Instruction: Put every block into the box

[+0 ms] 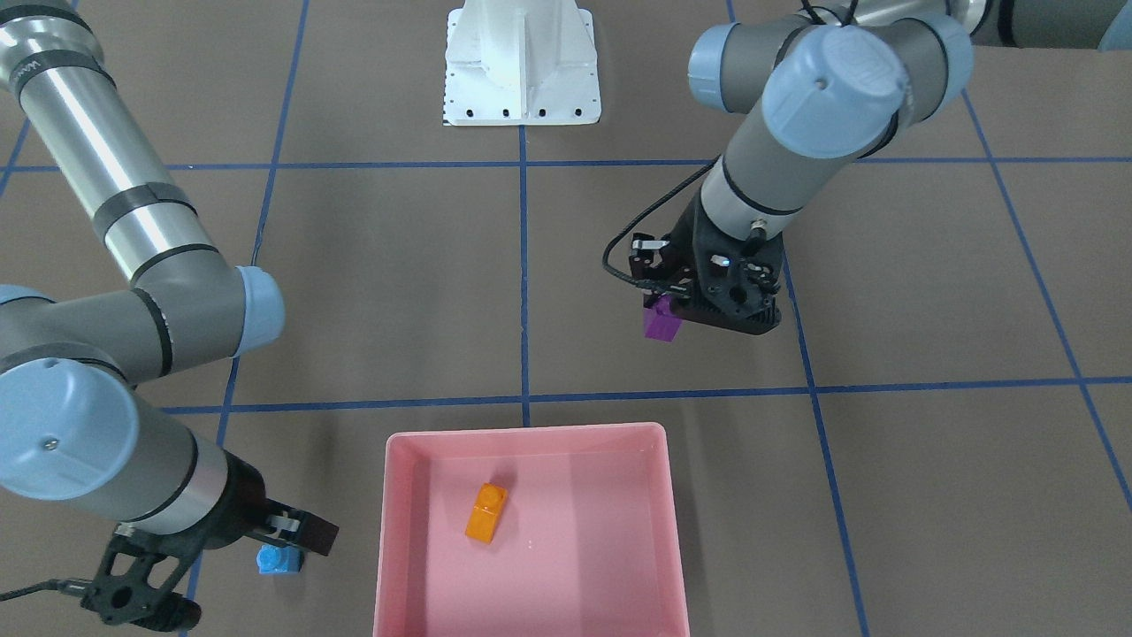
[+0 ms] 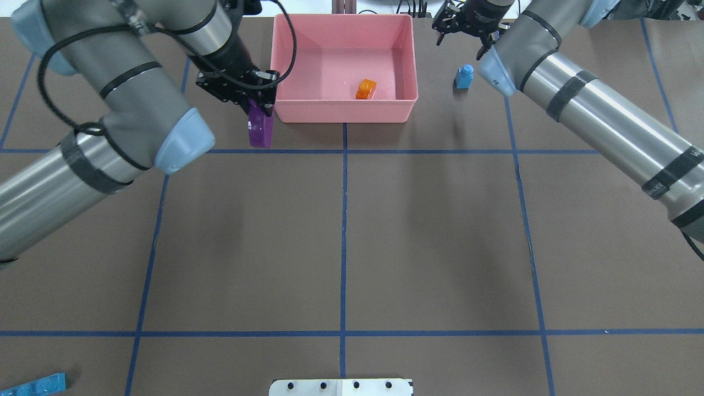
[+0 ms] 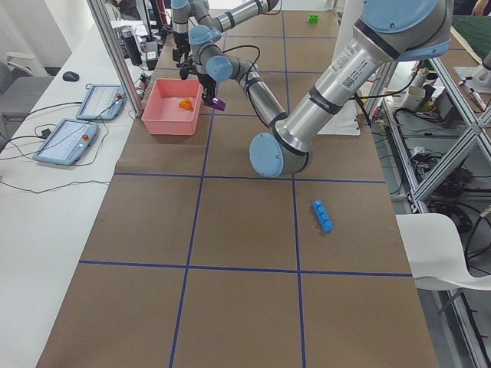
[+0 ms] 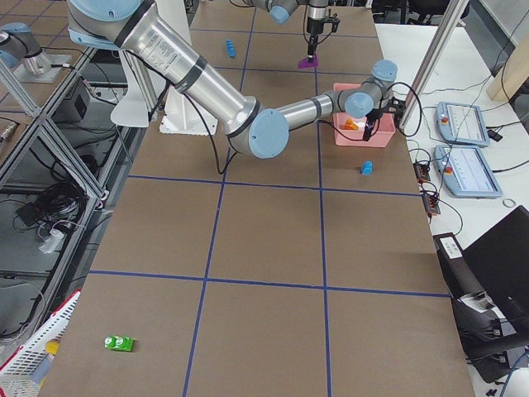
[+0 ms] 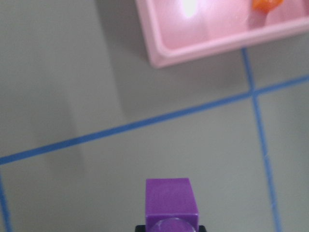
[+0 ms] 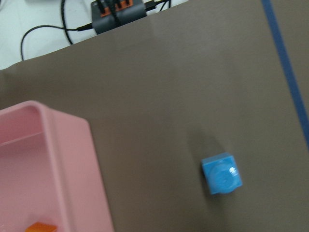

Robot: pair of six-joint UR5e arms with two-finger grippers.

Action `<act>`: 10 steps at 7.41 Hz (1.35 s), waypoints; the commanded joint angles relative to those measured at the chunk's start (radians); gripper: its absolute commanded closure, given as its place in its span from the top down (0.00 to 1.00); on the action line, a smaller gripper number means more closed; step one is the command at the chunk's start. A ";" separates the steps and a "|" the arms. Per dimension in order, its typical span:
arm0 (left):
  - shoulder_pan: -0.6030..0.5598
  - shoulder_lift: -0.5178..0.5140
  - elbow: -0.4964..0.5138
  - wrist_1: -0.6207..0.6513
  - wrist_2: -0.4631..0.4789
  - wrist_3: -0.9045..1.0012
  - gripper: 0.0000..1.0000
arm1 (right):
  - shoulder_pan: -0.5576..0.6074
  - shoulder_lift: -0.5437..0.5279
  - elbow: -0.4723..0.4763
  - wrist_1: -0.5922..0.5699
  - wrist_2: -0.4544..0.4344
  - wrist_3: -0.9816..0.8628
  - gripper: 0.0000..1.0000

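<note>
My left gripper (image 1: pixel 665 305) is shut on the purple wedge (image 1: pixel 661 322) and holds it above the table, just outside the near-left corner of the pink box (image 2: pixel 344 113); the wedge also shows in the left wrist view (image 5: pixel 171 200). The orange brick (image 1: pixel 486 512) lies inside the box. My right gripper (image 1: pixel 301 541) hovers beside the small blue brick (image 1: pixel 279 559), which stands on the table outside the box; no fingers show in the right wrist view, and the jaws look open and empty. The long blue brick (image 2: pixel 33 385) and the green brick (image 4: pixel 120 342) lie far from the box.
The white robot base (image 1: pixel 522 66) stands at the table's middle edge. Blue tape lines cross the brown table. Two tablets (image 4: pixel 463 124) lie on the bench beyond the box. The left arm's cable (image 1: pixel 619 257) loops beside its wrist.
</note>
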 commanded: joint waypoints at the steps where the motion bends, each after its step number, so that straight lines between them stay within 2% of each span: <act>1: 0.000 -0.157 0.372 -0.383 0.117 -0.177 0.00 | 0.008 -0.059 -0.020 0.002 -0.117 -0.034 1.00; 2: 0.001 -0.226 0.542 -0.543 0.233 -0.245 0.00 | -0.006 -0.058 -0.024 0.008 -0.119 -0.031 1.00; 3: -0.006 -0.251 0.576 -0.548 0.256 -0.245 0.00 | -0.016 -0.058 -0.026 0.027 -0.121 -0.016 1.00; 4: -0.009 -0.253 0.584 -0.549 0.263 -0.245 0.07 | -0.029 -0.053 -0.058 0.108 -0.128 0.059 1.00; 5: -0.003 -0.253 0.605 -0.554 0.312 -0.245 0.76 | -0.039 -0.048 -0.114 0.208 -0.148 0.102 1.00; 6: -0.003 -0.261 0.611 -0.555 0.331 -0.245 1.00 | -0.047 -0.026 -0.127 0.222 -0.162 0.140 1.00; 9: 0.008 -0.261 0.613 -0.554 0.333 -0.245 1.00 | -0.107 0.011 -0.167 0.232 -0.241 0.181 1.00; 10: 0.008 -0.261 0.611 -0.552 0.333 -0.245 1.00 | -0.121 0.011 -0.172 0.232 -0.257 0.182 0.97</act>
